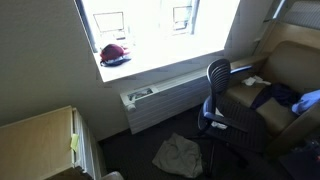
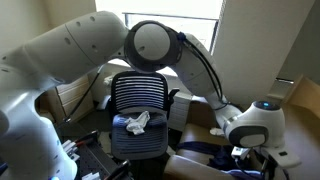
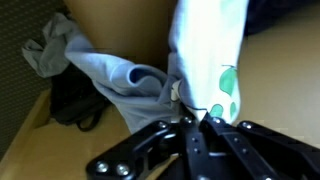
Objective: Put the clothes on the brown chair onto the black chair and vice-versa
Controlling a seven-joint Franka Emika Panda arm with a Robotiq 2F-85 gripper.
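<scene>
In the wrist view my gripper (image 3: 192,118) is shut on a fold of a pale white garment with green prints (image 3: 208,55), which lies on the brown chair (image 3: 285,70). A light blue shirt (image 3: 105,68) is bunched right beside the fingertips, with a dark piece (image 3: 70,100) to its left. In an exterior view the brown chair (image 1: 290,60) holds a dark navy piece (image 1: 272,97) and light blue cloth (image 1: 310,100). The black chair (image 1: 218,90) stands next to it. Its seat carries a small white piece, in front of the mesh back (image 2: 140,95).
A grey-beige garment (image 1: 180,153) lies on the floor by the black chair's base. A red and dark cap (image 1: 114,54) sits on the window sill. A pale wooden cabinet (image 1: 40,135) stands at the lower left. My white arm (image 2: 80,50) arches over the black chair.
</scene>
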